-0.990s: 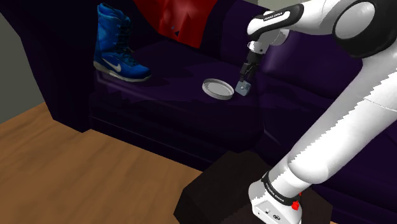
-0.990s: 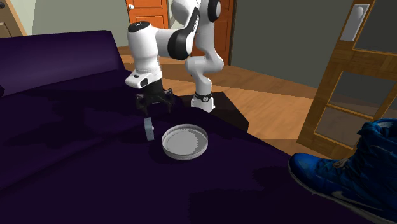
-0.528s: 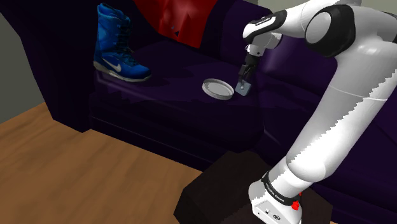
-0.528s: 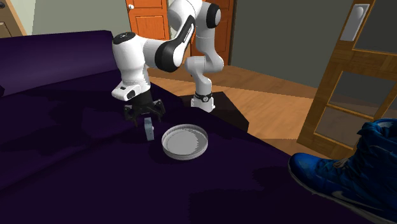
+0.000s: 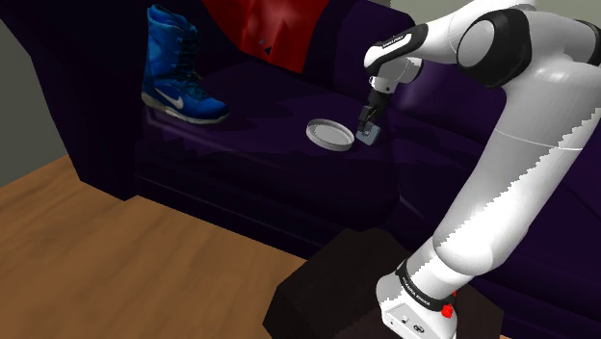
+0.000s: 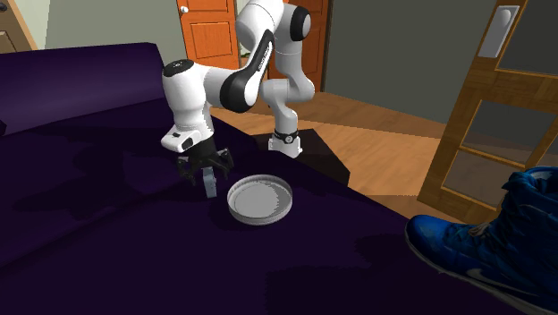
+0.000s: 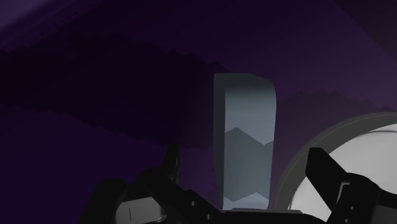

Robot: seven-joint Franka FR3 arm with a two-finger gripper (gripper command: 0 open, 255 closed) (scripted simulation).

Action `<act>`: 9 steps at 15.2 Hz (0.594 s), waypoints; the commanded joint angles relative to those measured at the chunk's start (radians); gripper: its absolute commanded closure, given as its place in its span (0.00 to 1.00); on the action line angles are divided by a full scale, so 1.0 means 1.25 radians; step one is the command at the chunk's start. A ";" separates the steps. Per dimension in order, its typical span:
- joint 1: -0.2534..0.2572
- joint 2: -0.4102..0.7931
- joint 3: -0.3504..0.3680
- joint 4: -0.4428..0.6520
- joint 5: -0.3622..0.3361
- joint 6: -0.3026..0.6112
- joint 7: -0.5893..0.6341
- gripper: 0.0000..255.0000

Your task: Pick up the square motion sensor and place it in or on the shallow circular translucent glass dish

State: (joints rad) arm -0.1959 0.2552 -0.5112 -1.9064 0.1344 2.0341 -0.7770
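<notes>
The square motion sensor [image 5: 367,135] [image 6: 210,186] [image 7: 243,137] is a flat, pale grey-blue slab with rounded upper corners. It stands on its edge on the dark purple sofa [image 5: 250,106] seat, right of centre in the shoulder view. It is just beside the dish [image 5: 330,133] [image 6: 259,199] [image 7: 372,146], but outside it.

The black tool [image 5: 367,122] [image 6: 207,174] [image 7: 245,158] hangs directly over the sensor. In the wrist view its fingers stand apart, one on each side of the slab, with a gap on both sides. So nothing is gripped yet.

As I judge it, the task is at the grasp stage. The closing, the lift and the short carry into the dish all remain.

The dish is shallow and round, with a low rim and a pale, cloudy floor. The sofa surface looks matte and soft. A glossy blue boot [image 5: 178,72] [image 6: 483,242] stands at the upper left of the shoulder view, well apart.
</notes>
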 commanded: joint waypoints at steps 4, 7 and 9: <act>0.000 0.000 0.000 -0.001 0.000 0.001 0.000 0.00; 0.000 0.000 0.000 -0.001 0.000 0.001 0.000 1.00; 0.000 0.000 0.000 -0.001 0.000 0.001 0.000 1.00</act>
State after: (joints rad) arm -0.1960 0.2548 -0.5113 -1.9069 0.1344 2.0352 -0.7772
